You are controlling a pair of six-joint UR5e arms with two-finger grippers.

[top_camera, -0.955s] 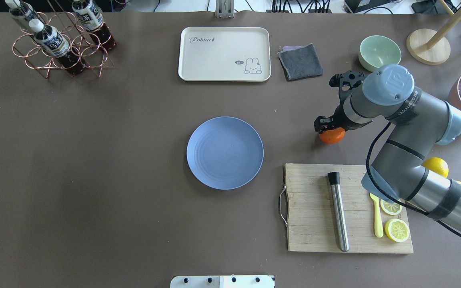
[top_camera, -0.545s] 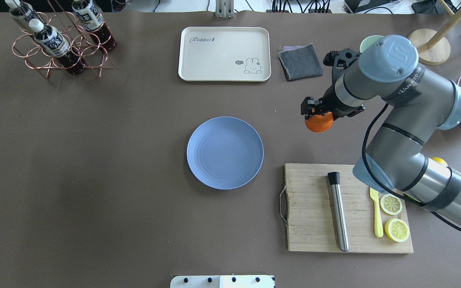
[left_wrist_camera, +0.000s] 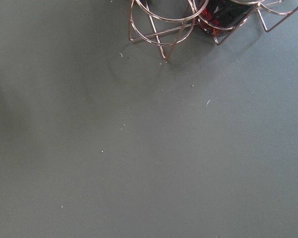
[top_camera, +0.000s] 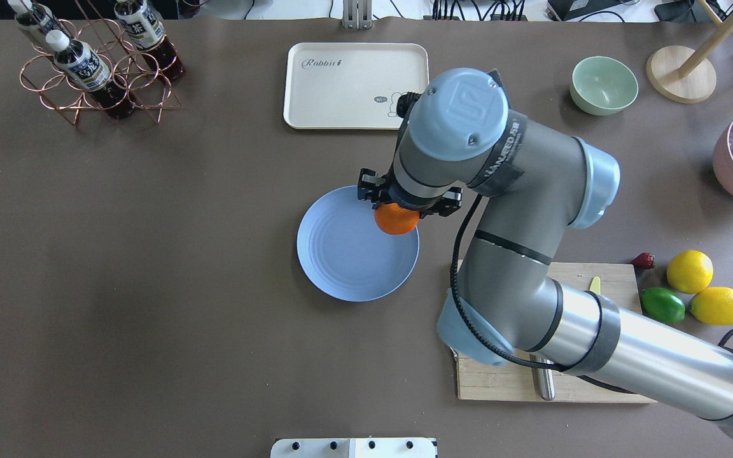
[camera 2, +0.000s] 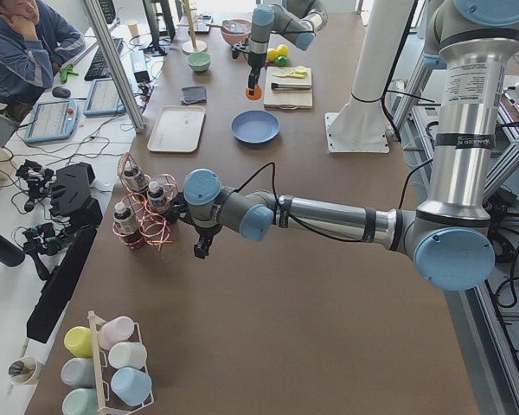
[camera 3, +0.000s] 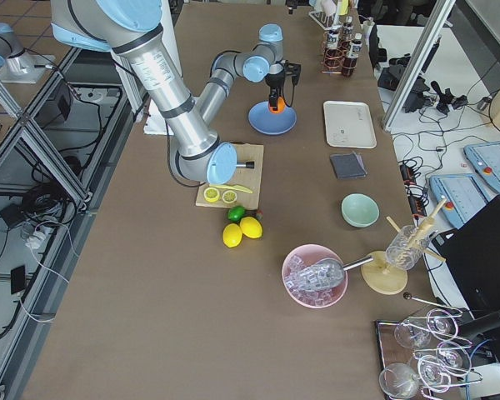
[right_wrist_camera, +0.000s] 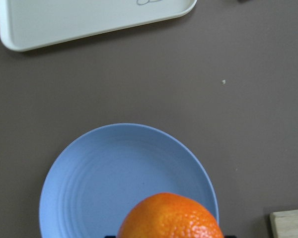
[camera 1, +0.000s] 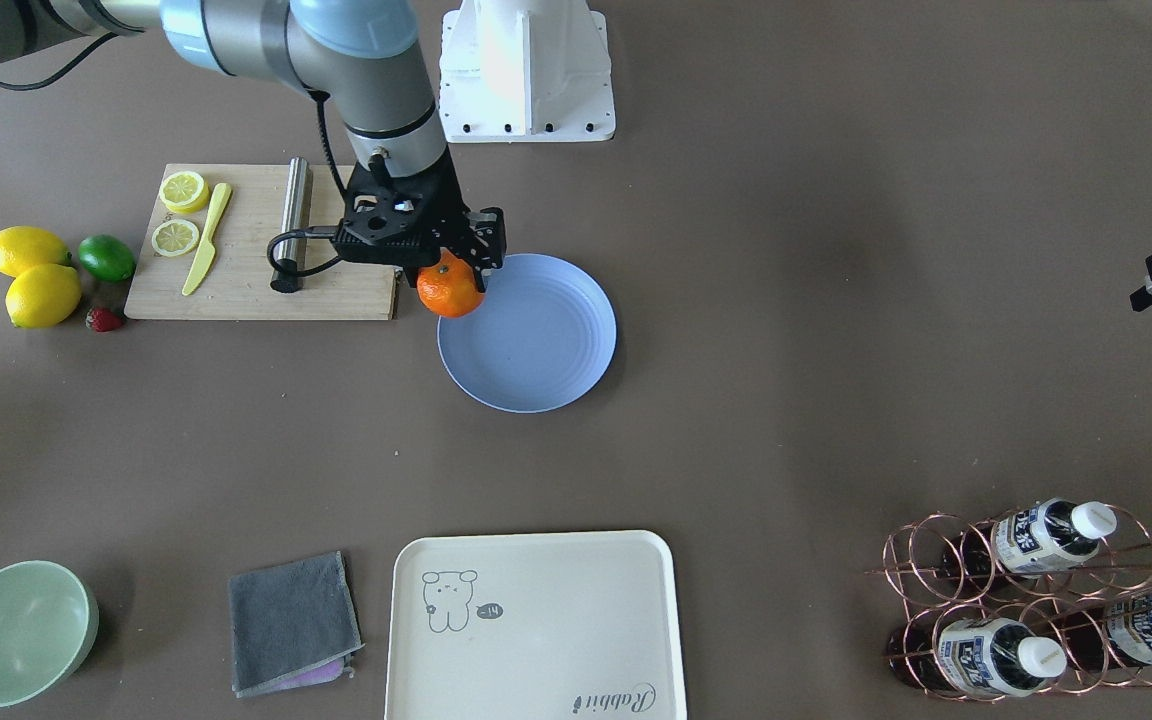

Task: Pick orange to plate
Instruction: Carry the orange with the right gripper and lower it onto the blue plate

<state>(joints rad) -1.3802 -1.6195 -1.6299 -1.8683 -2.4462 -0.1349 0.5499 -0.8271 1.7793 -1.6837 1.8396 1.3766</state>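
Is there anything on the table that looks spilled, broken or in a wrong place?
Nothing stands out. The right gripper holds the orange over the edge of the plate; nothing is spilled or broken. The lemons and lime lie beside the cutting board.

The cream tray carries the word "Rabbit" in dark script at one corner. A tiny speech bubble beside its rabbit drawing is too small to read. The blue cap on the right arm's joint is embossed "UR", and the grey band beside it seems to read "UNIVERSAL". The bottles have white labels with print too small to read.
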